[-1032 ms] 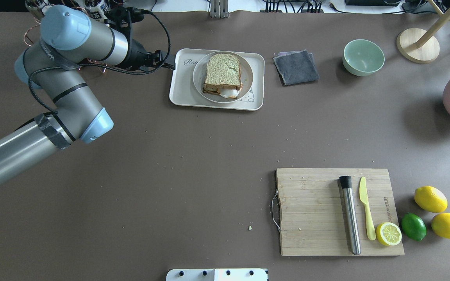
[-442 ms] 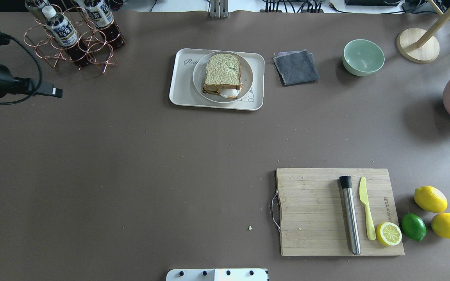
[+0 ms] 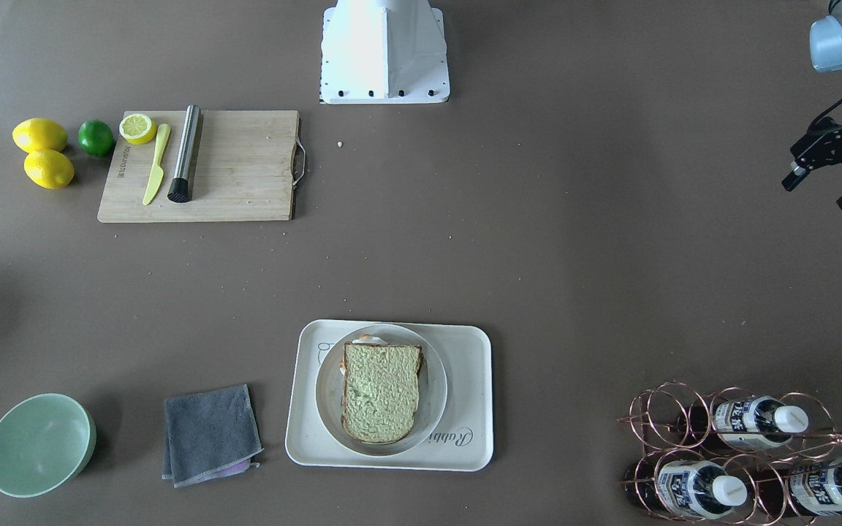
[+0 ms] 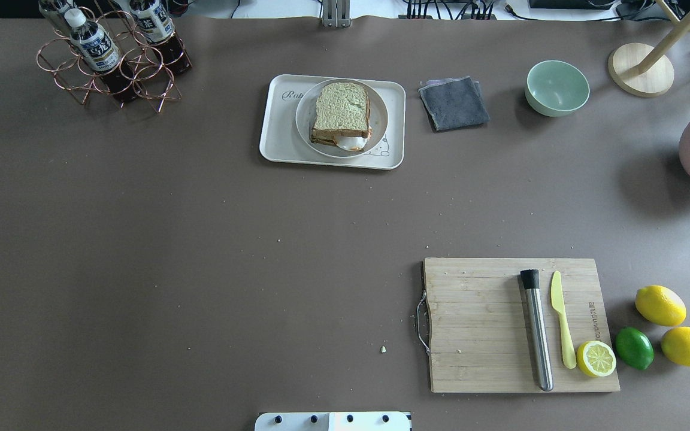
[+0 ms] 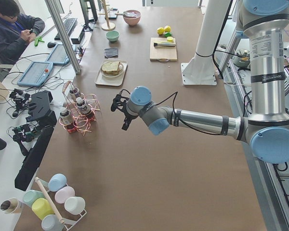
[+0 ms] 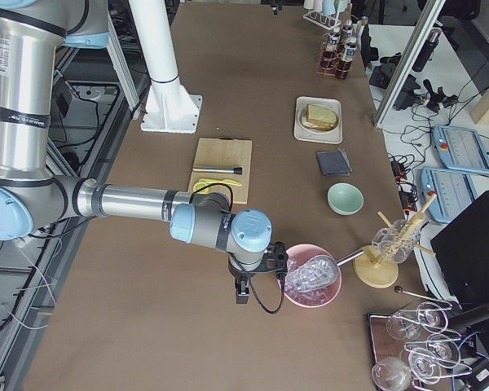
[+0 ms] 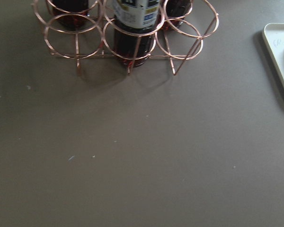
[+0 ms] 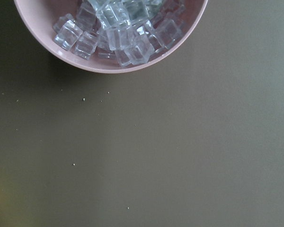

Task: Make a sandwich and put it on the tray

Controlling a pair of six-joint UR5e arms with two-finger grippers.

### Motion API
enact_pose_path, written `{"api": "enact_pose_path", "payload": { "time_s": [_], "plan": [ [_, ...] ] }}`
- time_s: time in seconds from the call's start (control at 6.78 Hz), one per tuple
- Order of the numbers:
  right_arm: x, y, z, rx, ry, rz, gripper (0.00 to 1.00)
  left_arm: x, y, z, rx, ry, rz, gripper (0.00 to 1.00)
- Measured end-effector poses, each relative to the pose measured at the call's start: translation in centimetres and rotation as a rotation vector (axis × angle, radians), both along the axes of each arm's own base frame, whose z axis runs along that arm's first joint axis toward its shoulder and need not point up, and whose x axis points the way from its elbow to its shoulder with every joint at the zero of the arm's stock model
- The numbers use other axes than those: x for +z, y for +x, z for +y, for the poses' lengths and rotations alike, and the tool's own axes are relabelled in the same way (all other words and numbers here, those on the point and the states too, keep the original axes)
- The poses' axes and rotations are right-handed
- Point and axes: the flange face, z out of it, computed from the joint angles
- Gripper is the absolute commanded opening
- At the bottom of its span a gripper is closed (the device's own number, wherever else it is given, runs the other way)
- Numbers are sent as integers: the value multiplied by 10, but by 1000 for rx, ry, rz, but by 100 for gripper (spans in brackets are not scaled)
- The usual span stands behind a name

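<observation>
**Sandwich on plate, plate on tray**

The sandwich (image 4: 341, 114) is seen stacked on a round white plate (image 4: 381, 111). The plate is set on the tray (image 4: 276, 146) at the far side of the bench (image 4: 201, 239). Egg white (image 4: 351, 142) is seen poking out at the sandwich's robot-side edge. The left fingers (image 3: 792, 179) are held parted and empty above the bench. They are well apart from the tray and near the bottle rack (image 3: 728, 453). The right fingers (image 6: 241, 292) are hung just beside the pink ice bowl (image 6: 310, 281). They are parted fully.
</observation>
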Motion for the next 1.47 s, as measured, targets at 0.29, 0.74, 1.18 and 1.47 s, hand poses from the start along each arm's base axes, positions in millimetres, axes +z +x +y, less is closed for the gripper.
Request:
{"api": "enact_pose_path", "payload": {
  "time_s": [0.29,0.74,1.18,1.47],
  "plan": [
    [1,0,0,0,-3,-1,100,41,-41,10,51,18,-89,98],
    [1,0,0,0,-2,-1,100,71,-95,17,114,-64,-180,98],
    [3,0,-1,-1,1,-4,100,106,-111,32,125,-273,-183,98],
    [1,-1,-3,0,18,-5,100,107,-112,36,127,-280,-183,98]
  ]
}}
